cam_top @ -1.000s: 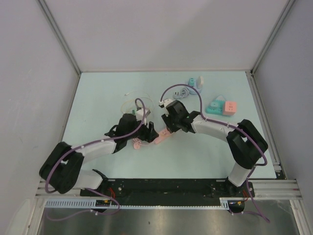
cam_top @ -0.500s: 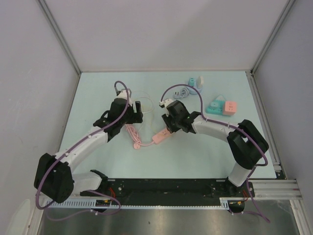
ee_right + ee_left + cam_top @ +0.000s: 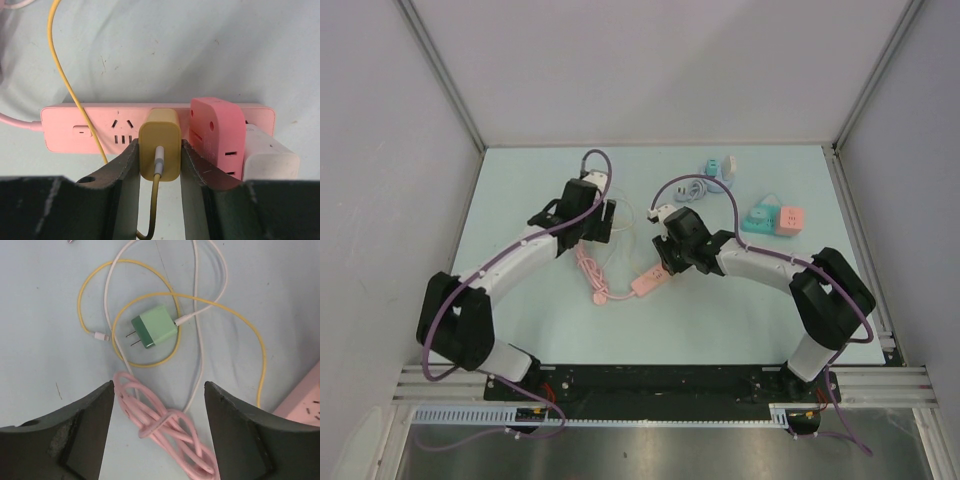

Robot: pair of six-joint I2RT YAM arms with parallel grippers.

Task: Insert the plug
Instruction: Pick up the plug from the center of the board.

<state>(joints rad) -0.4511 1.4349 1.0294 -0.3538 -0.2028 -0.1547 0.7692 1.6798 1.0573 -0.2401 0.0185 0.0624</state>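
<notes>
My right gripper (image 3: 159,146) is shut on a yellow plug (image 3: 159,132), one finger on each side. The plug's front end meets the face of the pink power strip (image 3: 95,130), and its prongs are hidden. In the top view this gripper (image 3: 663,265) sits over the strip (image 3: 644,283). My left gripper (image 3: 159,390) is open above a coiled pink cord (image 3: 165,427), holding nothing. A green plug (image 3: 154,327) with two bare prongs lies flat on the table just beyond it, on a white cable (image 3: 200,345).
A pink adapter (image 3: 217,132) and a white adapter (image 3: 270,157) sit in the strip right of the yellow plug. A yellow cable (image 3: 220,305) loops around the green plug. Small teal and white adapters (image 3: 720,167) and teal and pink socket cubes (image 3: 772,220) lie at the back right.
My left arm has swung away from the power strip toward the back left, and its gripper now hangs over the green plug. The right gripper and the yellow plug have not moved.
</notes>
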